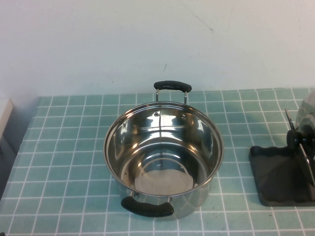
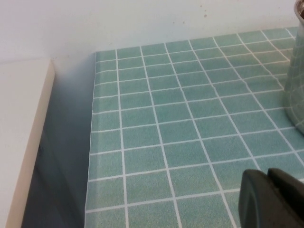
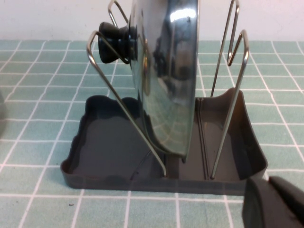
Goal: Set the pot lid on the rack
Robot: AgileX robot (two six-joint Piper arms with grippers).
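Note:
The pot lid (image 1: 306, 115), shiny steel with a black knob (image 1: 295, 139), stands on edge in the rack (image 1: 268, 172) at the table's right edge. In the right wrist view the lid (image 3: 166, 71) leans upright between the wire frame's loops (image 3: 124, 110), its rim resting in the dark grey tray (image 3: 102, 142). My right gripper (image 3: 268, 183) is shut and empty, a short way in front of the tray and apart from the lid. My left gripper (image 2: 269, 175) is shut and empty, low over the tiles left of the pot. Neither gripper shows in the high view.
The open two-handled steel pot (image 1: 163, 157) stands in the middle of the green tiled table (image 1: 64, 162); its wall shows in the left wrist view (image 2: 297, 71). A white wall runs behind. The table's left edge (image 2: 91, 156) drops off beside a pale surface (image 2: 23, 133).

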